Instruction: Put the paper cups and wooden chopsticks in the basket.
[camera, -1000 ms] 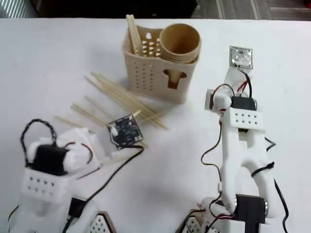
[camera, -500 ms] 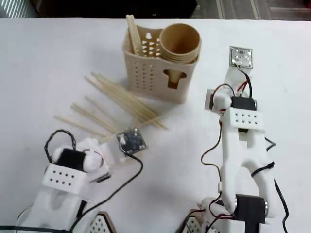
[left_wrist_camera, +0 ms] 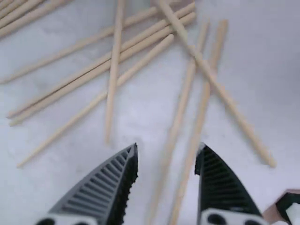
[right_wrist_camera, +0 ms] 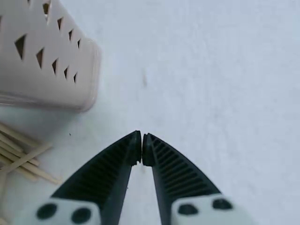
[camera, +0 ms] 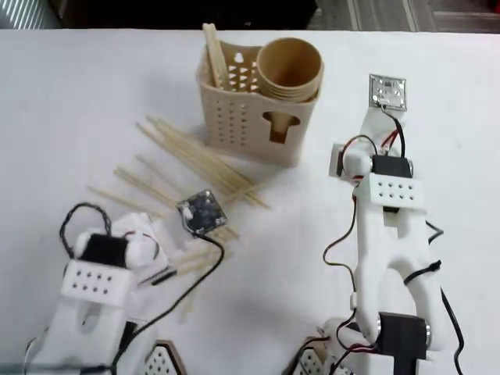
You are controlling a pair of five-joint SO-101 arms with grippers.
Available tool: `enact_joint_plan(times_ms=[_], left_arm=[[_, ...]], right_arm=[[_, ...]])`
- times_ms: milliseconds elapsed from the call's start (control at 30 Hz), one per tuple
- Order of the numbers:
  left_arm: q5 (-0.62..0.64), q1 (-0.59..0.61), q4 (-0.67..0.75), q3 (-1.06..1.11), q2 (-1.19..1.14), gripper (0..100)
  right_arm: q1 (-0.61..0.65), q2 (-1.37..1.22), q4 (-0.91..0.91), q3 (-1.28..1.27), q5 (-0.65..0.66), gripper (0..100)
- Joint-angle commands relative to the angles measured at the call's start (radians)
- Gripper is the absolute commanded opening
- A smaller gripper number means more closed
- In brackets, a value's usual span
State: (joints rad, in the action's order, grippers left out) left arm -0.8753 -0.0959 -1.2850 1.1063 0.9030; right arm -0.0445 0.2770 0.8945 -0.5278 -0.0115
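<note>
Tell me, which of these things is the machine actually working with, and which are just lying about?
In the job: basket; paper cups, already in it; chopsticks standing in it; loose chopsticks on the table; left gripper, open over them.
Just there: the table itself; right gripper, shut, empty, near the basket.

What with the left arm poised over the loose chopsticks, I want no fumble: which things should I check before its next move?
1. Left pincer open: ok.
2. Chopsticks inside its gap: ok, two run between the jaws.
3. Those two free of others: not ok, another stick lies across them farther out.
4. Paper cups already in the basket: ok.
5. Right pincer shut, empty, off the pile: ok.
6. Left pincer's height above them: cannot tell.
</note>
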Motion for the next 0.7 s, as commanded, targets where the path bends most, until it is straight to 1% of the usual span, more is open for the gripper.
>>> enact_joint_plan(times_ms=[0, 67, 200, 333, 400, 467, 500, 667], left_arm=[[0.058, -0.047, 0.003, -0.115, -0.188, 21], [0.086, -0.058, 0.002, -0.180, -0.309, 21], [0.091, -0.079, 0.003, -0.273, -0.532, 20], [0.078, -0.104, 0.011, -0.322, -0.700, 15], [0.051, -0.124, 0.011, -0.330, -0.760, 14], [0.054, -0.140, 0.029, -0.330, -0.803, 14], [0.064, -0.143, 0.049, -0.327, -0.820, 14], [0.140, -0.143, 0.063, -0.344, -0.848, 14]], right_arm=[[-0.008, 0.042, -0.015, 0.005, -0.006, 2.1], [-0.008, 0.042, -0.015, 0.005, -0.006, 2.1], [-0.010, 0.042, -0.015, 0.005, -0.006, 2.1], [-0.010, 0.042, -0.015, 0.005, -0.006, 2.1], [-0.010, 0.042, -0.015, 0.005, -0.006, 2.1], [-0.010, 0.042, -0.015, 0.005, -0.006, 2.1], [-0.010, 0.042, -0.015, 0.005, -0.006, 2.1], [-0.010, 0.042, -0.015, 0.005, -0.006, 2.1]])
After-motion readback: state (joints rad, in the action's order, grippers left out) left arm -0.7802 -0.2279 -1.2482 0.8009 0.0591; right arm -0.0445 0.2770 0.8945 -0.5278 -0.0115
